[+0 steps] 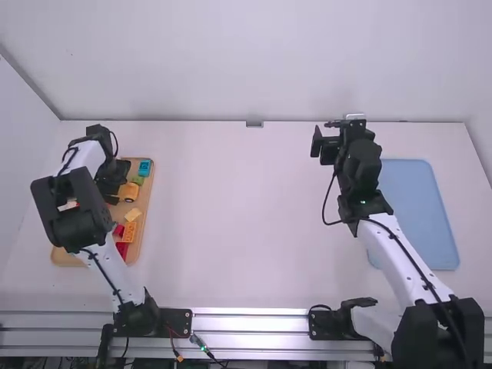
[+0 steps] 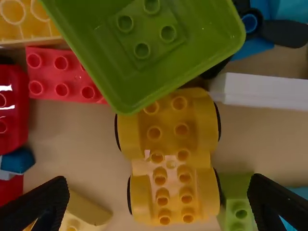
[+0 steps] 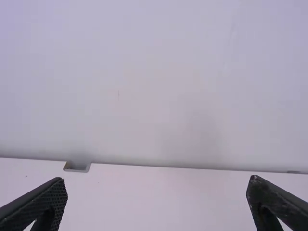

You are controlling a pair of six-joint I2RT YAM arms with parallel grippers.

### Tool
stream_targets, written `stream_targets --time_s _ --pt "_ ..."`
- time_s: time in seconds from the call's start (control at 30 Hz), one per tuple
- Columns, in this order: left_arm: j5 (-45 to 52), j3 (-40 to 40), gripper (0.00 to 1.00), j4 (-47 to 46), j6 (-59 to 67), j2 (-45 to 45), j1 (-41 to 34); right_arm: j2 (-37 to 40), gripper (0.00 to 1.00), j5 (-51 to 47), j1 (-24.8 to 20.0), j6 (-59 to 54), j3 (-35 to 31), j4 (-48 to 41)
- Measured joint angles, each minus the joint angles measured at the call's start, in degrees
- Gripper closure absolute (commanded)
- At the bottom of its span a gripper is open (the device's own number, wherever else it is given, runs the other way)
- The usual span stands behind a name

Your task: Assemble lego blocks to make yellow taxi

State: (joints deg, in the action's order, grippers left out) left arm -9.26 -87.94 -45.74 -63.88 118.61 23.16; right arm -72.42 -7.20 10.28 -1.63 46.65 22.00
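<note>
The white counter [image 1: 231, 223] met a pale wall [image 1: 269, 61], with a blue tray [image 1: 419, 215] toward its right. On a wooden tray [image 1: 65, 259] at the left lay the yellow car base [image 2: 168, 139], studded, with rounded fenders over black wheels. The left end effector [image 1: 115, 181] was spread above the blocks; the right end effector [image 1: 323, 144], well apart, was spread too.
</note>
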Motion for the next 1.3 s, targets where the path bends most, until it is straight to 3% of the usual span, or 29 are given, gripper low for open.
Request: stream_targets --time_s 0.23,0.87,1.2,1.3 --pt "0.7 3.9 0.05 3.3 0.0 0.0 -0.1 0.0 0.01 0.0 0.0 0.1 0.0 0.0" --pt "5.7 7.1 0.02 6.6 5.1 0.0 -0.2 0.0 0.01 0.0 0.0 0.1 0.0 0.0" --pt "6.6 8.5 0.12 8.3 5.3 0.0 -0.7 0.0 0.01 0.0 0.0 0.1 0.0 0.0" --pt "6.7 8.6 0.24 9.4 5.3 0.0 -0.7 0.0 0.01 0.0 0.0 0.0 0.0 0.0"
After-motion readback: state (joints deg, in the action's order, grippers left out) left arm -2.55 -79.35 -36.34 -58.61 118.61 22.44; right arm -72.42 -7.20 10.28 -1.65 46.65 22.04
